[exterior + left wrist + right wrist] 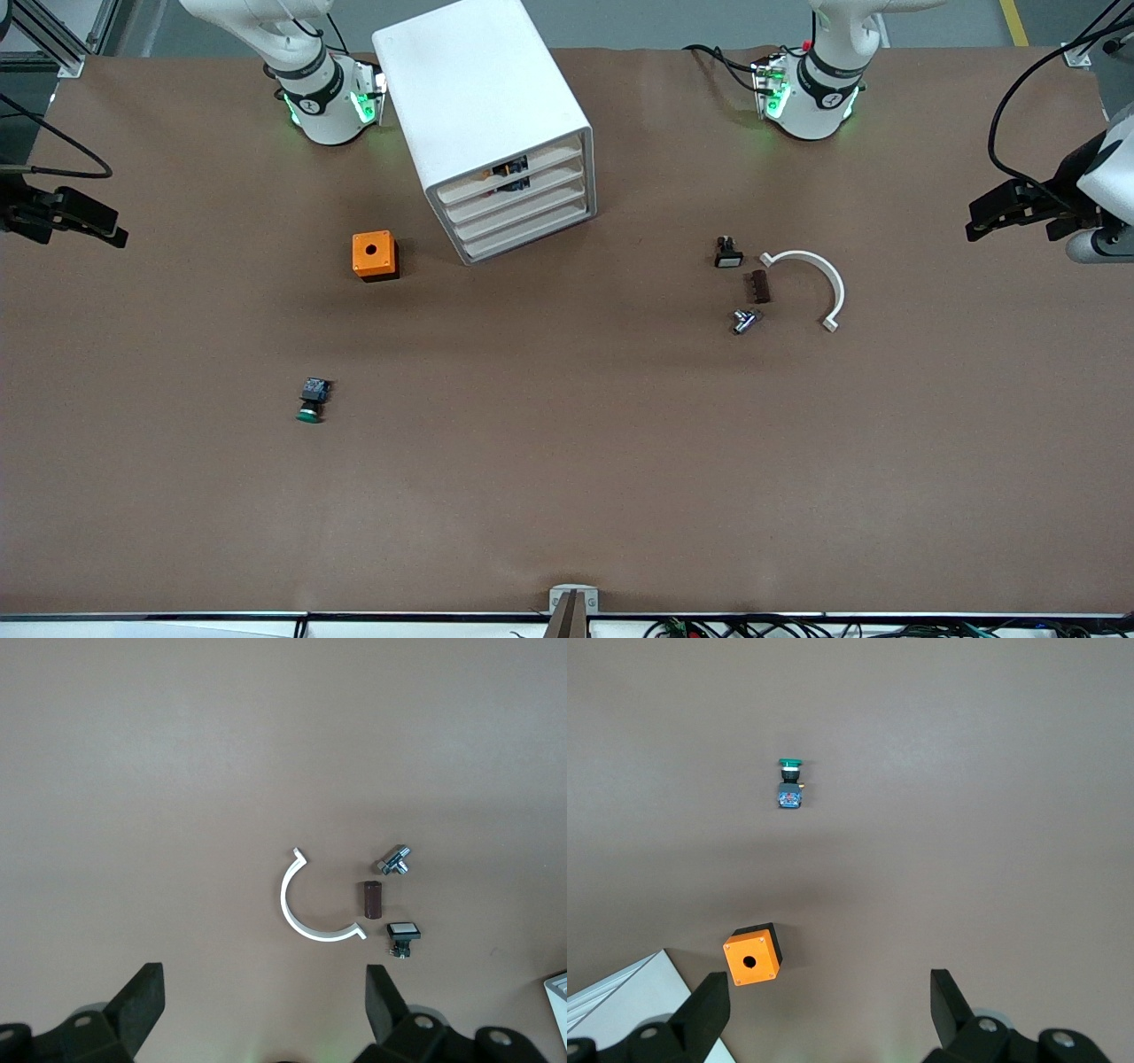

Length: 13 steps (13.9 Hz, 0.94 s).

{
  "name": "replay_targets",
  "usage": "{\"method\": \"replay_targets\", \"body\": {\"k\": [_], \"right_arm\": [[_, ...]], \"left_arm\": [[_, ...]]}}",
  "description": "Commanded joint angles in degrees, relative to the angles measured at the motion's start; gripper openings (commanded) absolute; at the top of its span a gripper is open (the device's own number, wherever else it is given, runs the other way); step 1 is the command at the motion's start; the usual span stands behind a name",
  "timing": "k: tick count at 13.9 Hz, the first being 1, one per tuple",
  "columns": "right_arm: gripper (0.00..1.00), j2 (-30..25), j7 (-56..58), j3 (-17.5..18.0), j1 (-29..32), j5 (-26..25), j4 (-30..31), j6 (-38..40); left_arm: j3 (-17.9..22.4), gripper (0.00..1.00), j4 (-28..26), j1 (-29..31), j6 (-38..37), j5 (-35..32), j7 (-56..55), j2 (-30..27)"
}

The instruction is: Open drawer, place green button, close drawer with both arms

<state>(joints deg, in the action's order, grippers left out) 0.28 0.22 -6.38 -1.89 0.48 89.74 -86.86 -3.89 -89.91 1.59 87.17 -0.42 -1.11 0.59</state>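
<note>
My arms [319,97] are glossy white with black joint bands, green lights at the bases, black cables trailing. My left gripper [979,221] and right gripper [111,232]: matte black, two-finger.

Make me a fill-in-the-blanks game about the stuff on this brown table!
1. The tiny push-button has a round cap coloured ____.
2. The white boxy plastic cabinet has ____ drawers, all shut.
3. The orange cube has a round ____ in its top.
4. The left gripper and right gripper both have their fingers ____.

Missing words: green; four; hole; open
</note>
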Motion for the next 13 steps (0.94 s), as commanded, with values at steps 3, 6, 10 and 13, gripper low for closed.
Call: {"method": "replay_targets", "body": {"k": [3,6,10,13], "right_arm": [[1.0,-0.2,-1.0,0.0,-0.2,-0.8,0.3,0.2],[1.0,-0.2,-1.0,0.0,-0.2,-0.8,0.3,0.0],[1.0,0.1,-1.5,0.0,-0.8,2.4,1.0,-1.7],[1.0,2.5,-1.7,0.0,-3.2,3.0,2.7,-6.5]], "left_arm": [[-0.2,1.0,1.5,0.2,-1.2,0.3,0.5,0.6],[-0.2,1.0,1.5,0.8,-1.2,0.4,0.3,0.6],[0.1,1.0,1.1,1.1,-1.2,0.3,0.1,0.8],[0.1,1.0,1.0,1.1,-1.2,0.3,0.0,2.9]]}}
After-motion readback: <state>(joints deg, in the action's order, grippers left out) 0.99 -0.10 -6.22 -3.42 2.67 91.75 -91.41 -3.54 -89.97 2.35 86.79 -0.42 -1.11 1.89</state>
